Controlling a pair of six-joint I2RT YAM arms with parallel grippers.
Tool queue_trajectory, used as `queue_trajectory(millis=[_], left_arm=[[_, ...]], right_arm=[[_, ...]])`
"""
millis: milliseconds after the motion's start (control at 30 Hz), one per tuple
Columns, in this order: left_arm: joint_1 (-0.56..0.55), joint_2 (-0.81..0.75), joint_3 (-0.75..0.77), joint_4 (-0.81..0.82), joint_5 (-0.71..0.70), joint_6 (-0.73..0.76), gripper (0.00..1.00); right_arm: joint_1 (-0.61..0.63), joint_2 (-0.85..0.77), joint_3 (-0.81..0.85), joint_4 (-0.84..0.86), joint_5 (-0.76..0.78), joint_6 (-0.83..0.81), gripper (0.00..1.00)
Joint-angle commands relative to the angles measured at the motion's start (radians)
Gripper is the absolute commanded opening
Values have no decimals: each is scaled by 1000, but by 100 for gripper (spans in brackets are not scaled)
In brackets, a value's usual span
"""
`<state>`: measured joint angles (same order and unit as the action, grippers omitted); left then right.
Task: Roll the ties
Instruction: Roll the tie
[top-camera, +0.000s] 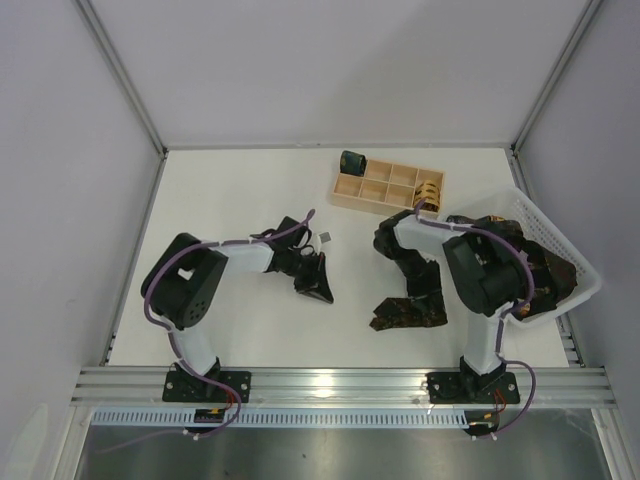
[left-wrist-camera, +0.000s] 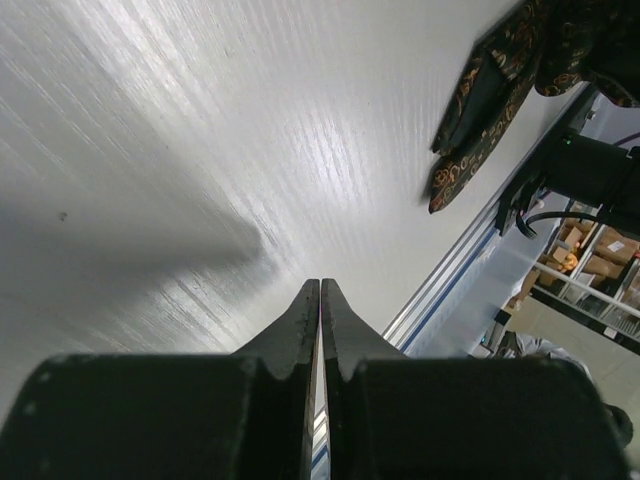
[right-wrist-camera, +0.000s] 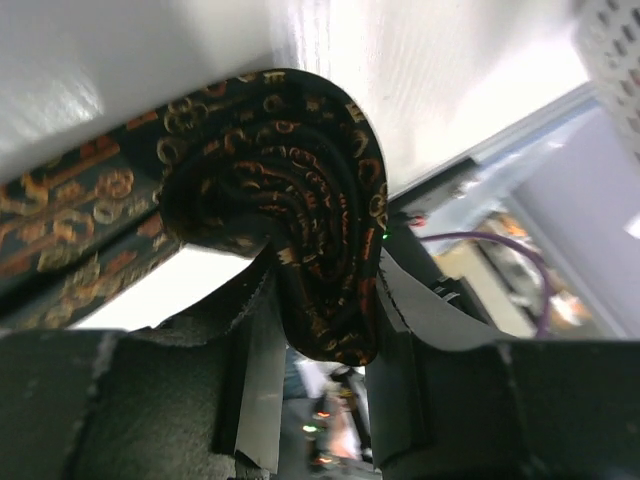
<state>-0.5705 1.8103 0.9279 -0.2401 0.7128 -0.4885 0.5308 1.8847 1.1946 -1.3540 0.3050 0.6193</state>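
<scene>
Dark patterned tie (right-wrist-camera: 290, 190) sits half-coiled, clamped in the right gripper (right-wrist-camera: 325, 330), its unrolled length trailing leftward. We find the left gripper (left-wrist-camera: 320, 292) closed, empty, farther off.

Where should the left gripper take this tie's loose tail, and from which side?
Likely the tail's pointed tip, approached from the left: it lies flat and free nearest the left gripper, while the right gripper pinches the coil.

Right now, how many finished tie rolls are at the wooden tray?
2: a dark green roll at the tray's far left corner and a tan-gold roll at its right end. None seems hidden there.
</scene>
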Motion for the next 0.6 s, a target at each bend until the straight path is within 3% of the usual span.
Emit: queue_trajectory(millis=[0,167,367,433,500,567], left_arm=[[-6,-74,-27,58,39,5,7],[-6,-95,-58,59,43,5,7],[-11,-94,-81,133,80,-56,6],[-12,-88,-104,195,115,-132,1],[-20,-75,-127,360,181,-253,1],[-46,-46,-120,406,191,-303,0]], right_arm=[[66,104,42,-168,69,65,0],[116,186,89,-168,60,92,0],[133,162,186,-168,-13,91,0],[135,133,239,-165,-106,83,0],[140,102,343,-166,-182,80,0],[140,80,394,-165,-214,86,0]])
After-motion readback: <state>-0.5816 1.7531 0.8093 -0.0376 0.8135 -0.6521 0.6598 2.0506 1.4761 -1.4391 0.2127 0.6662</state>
